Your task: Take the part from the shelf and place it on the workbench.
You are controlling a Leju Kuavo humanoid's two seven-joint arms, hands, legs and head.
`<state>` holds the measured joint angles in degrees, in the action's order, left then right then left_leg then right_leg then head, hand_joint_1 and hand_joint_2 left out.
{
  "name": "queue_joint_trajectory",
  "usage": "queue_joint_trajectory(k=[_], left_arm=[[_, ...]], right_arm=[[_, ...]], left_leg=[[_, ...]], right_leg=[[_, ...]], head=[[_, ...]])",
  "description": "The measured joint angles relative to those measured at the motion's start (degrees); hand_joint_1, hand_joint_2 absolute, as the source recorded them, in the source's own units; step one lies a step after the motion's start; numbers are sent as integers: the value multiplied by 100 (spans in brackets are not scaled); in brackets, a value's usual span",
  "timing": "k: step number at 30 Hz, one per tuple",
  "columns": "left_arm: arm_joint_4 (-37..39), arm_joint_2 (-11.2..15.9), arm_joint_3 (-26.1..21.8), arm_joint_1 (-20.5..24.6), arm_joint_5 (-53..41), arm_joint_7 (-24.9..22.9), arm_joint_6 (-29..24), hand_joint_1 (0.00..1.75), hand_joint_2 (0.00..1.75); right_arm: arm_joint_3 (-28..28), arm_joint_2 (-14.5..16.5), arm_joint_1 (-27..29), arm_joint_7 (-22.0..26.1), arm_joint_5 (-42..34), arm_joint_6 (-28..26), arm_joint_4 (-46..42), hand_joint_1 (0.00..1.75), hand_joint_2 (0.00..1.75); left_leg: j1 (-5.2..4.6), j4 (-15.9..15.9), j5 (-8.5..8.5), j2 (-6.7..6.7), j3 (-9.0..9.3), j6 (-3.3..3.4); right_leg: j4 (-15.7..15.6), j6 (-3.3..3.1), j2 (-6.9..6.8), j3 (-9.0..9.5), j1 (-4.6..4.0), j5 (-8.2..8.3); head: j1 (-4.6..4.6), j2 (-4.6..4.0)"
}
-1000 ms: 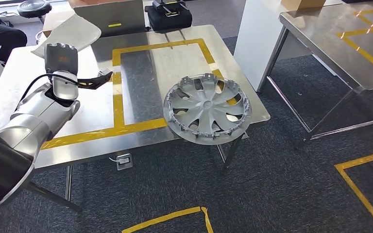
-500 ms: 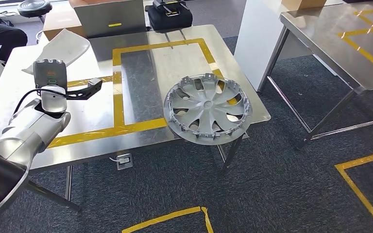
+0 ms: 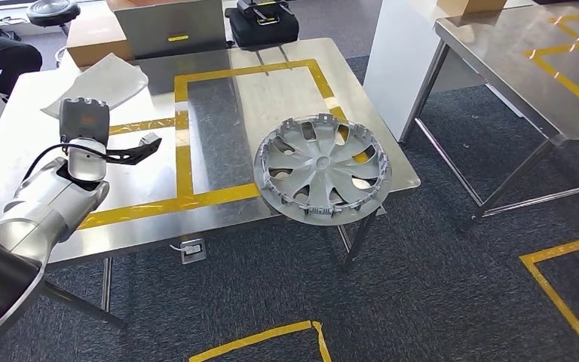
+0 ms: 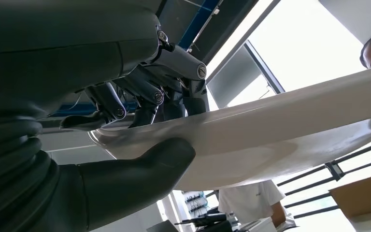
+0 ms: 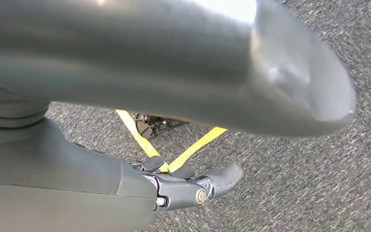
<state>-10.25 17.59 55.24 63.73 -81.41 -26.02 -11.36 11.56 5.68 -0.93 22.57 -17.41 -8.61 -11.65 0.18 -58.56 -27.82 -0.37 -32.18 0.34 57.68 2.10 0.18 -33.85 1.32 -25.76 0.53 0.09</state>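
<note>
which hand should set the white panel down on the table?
Left. The left hand already grips the white panel above the table. The right hand hangs over the floor, holding nothing.

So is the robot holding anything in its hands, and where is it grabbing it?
Yes. The left hand pinches the pale curved panel at its edge, thumb on one face, fingers on the other. The right hand holds nothing.

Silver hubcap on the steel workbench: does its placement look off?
Yes. The silver plastic hubcap sits at the near right corner of the steel workbench, its rim hanging over the front edge and lying across the yellow tape outline rather than inside it. A nudge could tip it off.
</note>
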Motion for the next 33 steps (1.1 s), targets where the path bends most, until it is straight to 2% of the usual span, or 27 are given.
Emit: queue_joint_trajectory(k=[8,16,20,24,33], left_arm=[[0,-28,237,8,-498,-30,596,175,175],[-4,-173,333,6,-542,233,795,175,175],[-14,-170,355,1,-450,154,694,0,175],[-14,-118,355,4,-377,109,592,0,175],[-13,-79,355,14,-430,137,717,0,175]], right_arm=[[0,-10,0,-57,79,-1,0,0,0],[0,-18,2,-196,115,1,0,0,0],[0,-19,7,-197,134,-1,0,0,0],[0,-27,13,-187,173,-1,0,0,0],[0,-45,24,-187,184,0,0,0,0]], left_leg=[[0,0,-2,0,-1,-2],[0,0,-5,3,-1,-4],[0,0,-6,3,-1,-4],[0,1,-6,3,-1,-4],[0,2,-6,2,1,-4]], right_leg=[[-4,0,1,-1,0,0],[-7,0,4,-1,0,0],[-7,0,4,-1,0,0],[-7,0,4,-1,-1,0],[-7,0,3,1,0,0]], head=[[-1,0],[-1,0],[-1,0],[1,0],[-1,0]])
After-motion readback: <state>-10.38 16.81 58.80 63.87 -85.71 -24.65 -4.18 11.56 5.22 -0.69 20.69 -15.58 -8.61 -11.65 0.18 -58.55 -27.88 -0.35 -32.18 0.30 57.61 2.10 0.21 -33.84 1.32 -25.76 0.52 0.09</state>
